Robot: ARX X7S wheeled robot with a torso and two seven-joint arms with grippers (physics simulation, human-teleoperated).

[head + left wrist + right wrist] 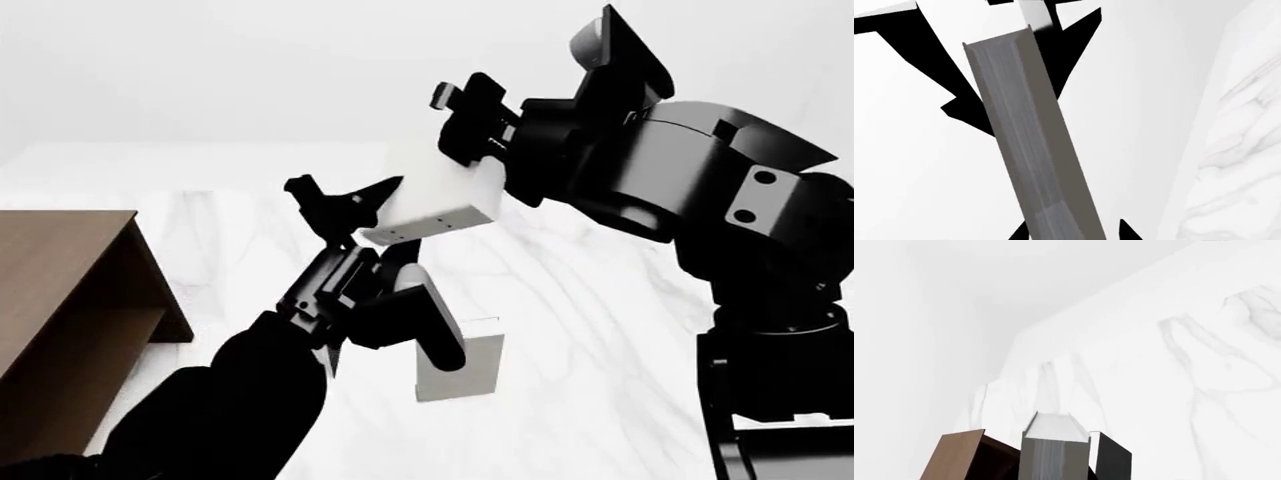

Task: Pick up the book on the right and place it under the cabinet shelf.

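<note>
The book (441,195), plain white with a grey page edge, hangs tilted in the air above the marble table. My right gripper (461,135) is shut on its upper end; in the right wrist view only the book's end shows, at the bottom edge. My left gripper (344,190) is at the book's lower left corner with its fingers spread. In the left wrist view the book (1034,140) lies between the black fingertips (1127,231), with a gap on one side. The brown cabinet shelf (67,270) stands at the left, also seen as the cabinet shelf (954,457).
A second white book (461,370) stands on the marble table (601,300) under my left forearm. A black slab (1111,457) shows beside the held book; I cannot tell what it is. The right arm's bulk fills the upper right.
</note>
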